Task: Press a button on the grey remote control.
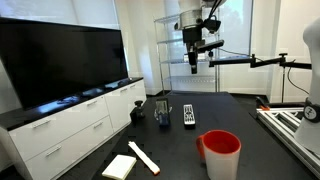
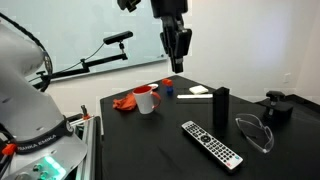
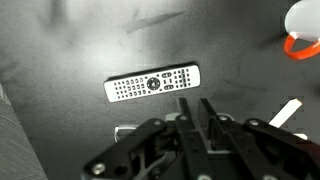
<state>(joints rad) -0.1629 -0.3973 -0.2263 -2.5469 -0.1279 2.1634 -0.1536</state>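
The grey remote control (image 1: 189,114) lies flat on the black table, its pale face with rows of dark buttons turned up. It shows in both exterior views (image 2: 212,144) and in the wrist view (image 3: 152,84). My gripper (image 1: 192,62) hangs high above the table, fingers pointing down, well clear of the remote (image 2: 178,62). In the wrist view the two fingers (image 3: 195,108) sit close together with nothing between them, just below the remote in the picture.
A white and red cup (image 1: 220,152) (image 2: 146,100), a long white flat bar (image 1: 143,157), a pale notepad (image 1: 119,166), a small dark upright object (image 2: 221,105), clear glasses (image 2: 255,132) and a black object (image 2: 277,105) are on the table. A TV (image 1: 60,60) stands on a white cabinet.
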